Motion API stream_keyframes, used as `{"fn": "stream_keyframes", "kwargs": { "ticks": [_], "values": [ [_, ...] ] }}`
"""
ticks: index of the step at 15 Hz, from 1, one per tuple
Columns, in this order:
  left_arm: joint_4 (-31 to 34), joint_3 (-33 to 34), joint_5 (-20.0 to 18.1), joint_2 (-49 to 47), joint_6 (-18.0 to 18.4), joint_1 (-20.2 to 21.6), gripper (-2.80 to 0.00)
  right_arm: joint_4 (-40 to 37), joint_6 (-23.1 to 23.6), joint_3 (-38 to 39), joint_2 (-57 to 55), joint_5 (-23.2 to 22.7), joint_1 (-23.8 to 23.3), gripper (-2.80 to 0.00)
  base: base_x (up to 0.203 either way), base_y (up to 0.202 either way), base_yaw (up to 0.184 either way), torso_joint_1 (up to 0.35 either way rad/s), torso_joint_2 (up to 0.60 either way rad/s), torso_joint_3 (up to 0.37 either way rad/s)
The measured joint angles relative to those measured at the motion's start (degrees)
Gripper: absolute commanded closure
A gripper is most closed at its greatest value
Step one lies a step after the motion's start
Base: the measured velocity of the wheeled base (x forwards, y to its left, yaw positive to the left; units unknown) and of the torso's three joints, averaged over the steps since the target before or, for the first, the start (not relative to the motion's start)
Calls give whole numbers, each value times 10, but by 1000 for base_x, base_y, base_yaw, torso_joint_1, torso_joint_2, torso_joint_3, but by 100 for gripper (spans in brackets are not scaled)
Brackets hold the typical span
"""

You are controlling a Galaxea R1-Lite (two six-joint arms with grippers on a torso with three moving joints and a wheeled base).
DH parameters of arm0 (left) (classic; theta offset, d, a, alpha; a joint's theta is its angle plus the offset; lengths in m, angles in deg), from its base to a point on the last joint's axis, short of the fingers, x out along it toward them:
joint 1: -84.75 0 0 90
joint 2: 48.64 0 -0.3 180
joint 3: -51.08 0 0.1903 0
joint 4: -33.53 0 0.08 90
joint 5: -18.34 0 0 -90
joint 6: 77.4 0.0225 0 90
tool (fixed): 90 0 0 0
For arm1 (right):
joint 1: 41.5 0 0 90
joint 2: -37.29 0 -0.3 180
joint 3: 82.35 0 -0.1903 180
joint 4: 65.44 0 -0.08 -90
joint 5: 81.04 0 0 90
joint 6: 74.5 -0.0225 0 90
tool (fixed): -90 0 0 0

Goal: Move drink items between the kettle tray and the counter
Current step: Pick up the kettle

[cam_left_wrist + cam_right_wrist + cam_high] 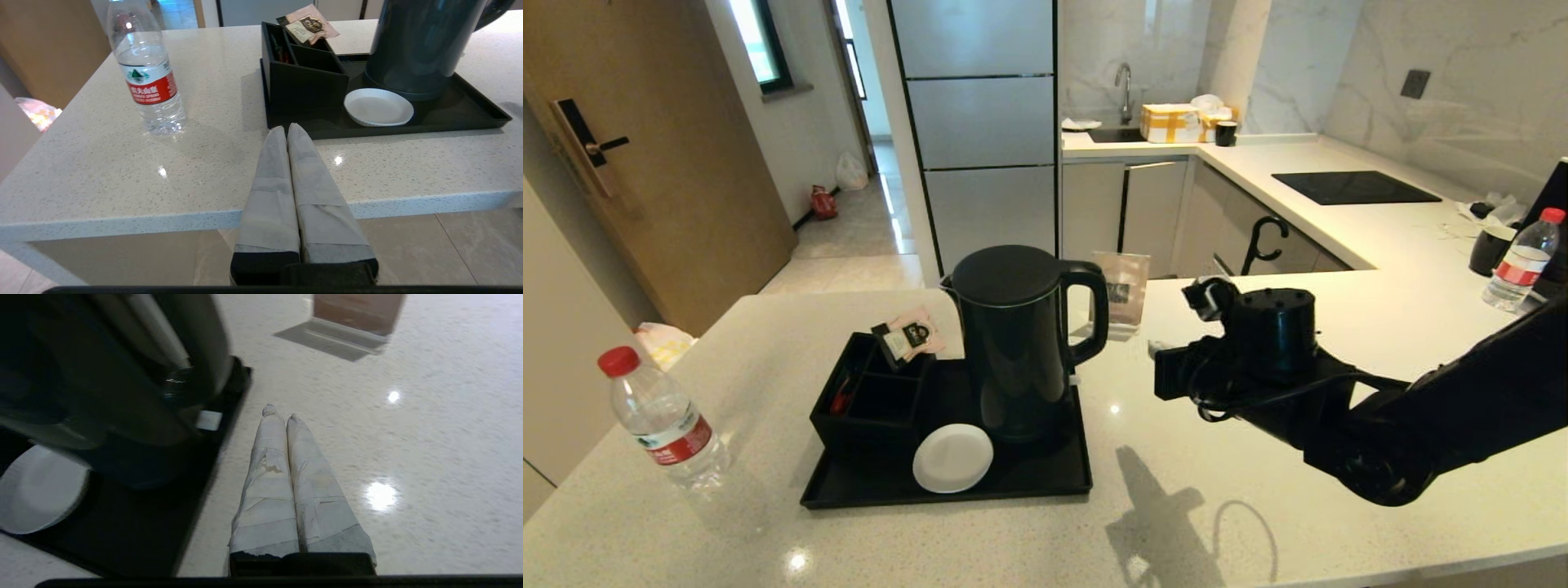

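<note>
The tall matte black electric kettle (1017,343) stands on the flat black rectangular tray (1045,482), beside a black divided box (870,400) and a white round disc (952,458). One small clear water bottle with a red cap (663,420) stands on the pale speckled stone counter (1258,506), left of the tray — well apart. The right gripper (280,412) hovers just beside the tray's edge, fingers pressed together (nothing held). The left gripper (287,128), also closed and empty, hangs off the counter's near edge.

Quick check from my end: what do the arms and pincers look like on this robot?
The right arm is matte black with chunky rounded joints and loose black cables looping near the wrist. Both the right pincer and the left pincer have two long tapered fingers wrapped in pale grey tape on black bases.
</note>
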Motion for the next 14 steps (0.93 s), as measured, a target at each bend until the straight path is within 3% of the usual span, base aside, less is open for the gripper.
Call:
{"fn": "stream_keyframes", "kwargs": {
  "ticks": [2,3,4,14],
  "values": [
    [0,0,0,0,0,0,0,-3,0,-20,-10,6,9,0,0,0,0,0,0,0],
    [0,0,0,0,0,0,0,-8,0,-28,-12,7,12,-180,0,0,0,0,0,0],
    [0,0,0,0,0,0,0,-14,0,-40,-13,8,16,-280,0,0,0,0,0,0],
    [0,0,0,0,0,0,0,-11,4,-75,-38,19,28,-280,0,0,0,0,0,0]
  ]
}}
